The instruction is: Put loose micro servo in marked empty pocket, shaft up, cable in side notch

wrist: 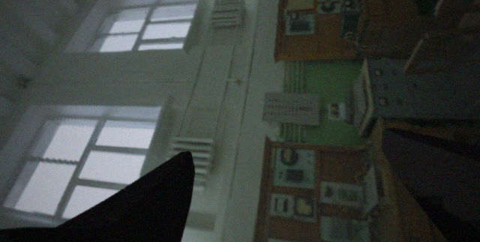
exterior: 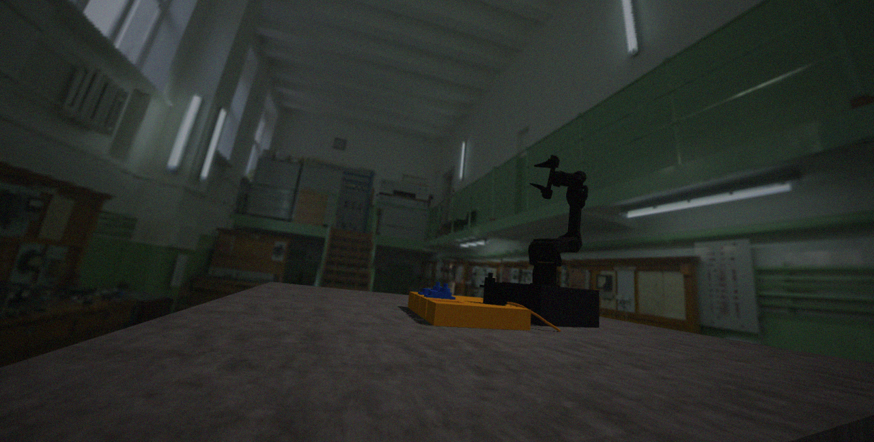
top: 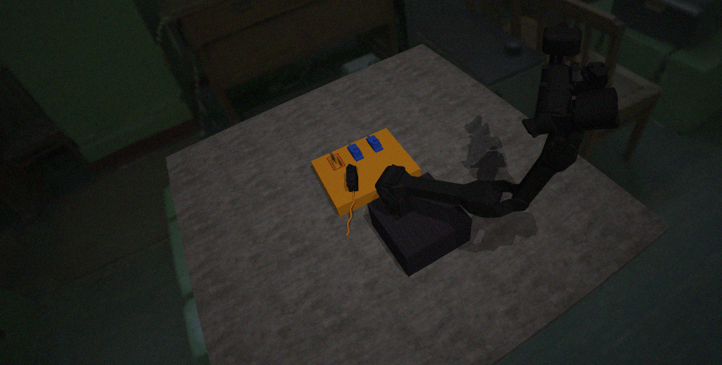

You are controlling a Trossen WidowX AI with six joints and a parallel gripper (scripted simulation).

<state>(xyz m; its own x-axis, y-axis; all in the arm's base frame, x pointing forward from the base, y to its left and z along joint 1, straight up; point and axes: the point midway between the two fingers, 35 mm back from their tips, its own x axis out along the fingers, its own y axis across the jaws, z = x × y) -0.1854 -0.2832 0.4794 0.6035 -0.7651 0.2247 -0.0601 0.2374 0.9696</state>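
The loose servo (top: pixel 351 177) (exterior: pixel 494 292) is a black block on the orange deck (top: pixel 394 153) (exterior: pixel 476 317), beside the marked pocket and nearer the arm's base. A small knob sticks up from it in the exterior view; the dark picture hides its finer details. Its orange cable (top: pixel 351 211) (exterior: pixel 541 317) runs over the deck's edge onto the table. The red-outlined pocket (top: pixel 342 159) is at a deck corner and holds no servo. My gripper (exterior: pixel 533 174) (wrist: pixel 286 150) is open and empty, high above the table and well away from the servo. The wrist view shows neither deck nor servo.
Two blue servos (top: pixel 355 152) (top: pixel 374 143) sit in a row with the pocket on the deck; they show as one blue cluster (exterior: pixel 437 290) in the exterior view. The arm's dark base (top: pixel 418 236) (exterior: pixel 571 307) stands close to the deck's near side.
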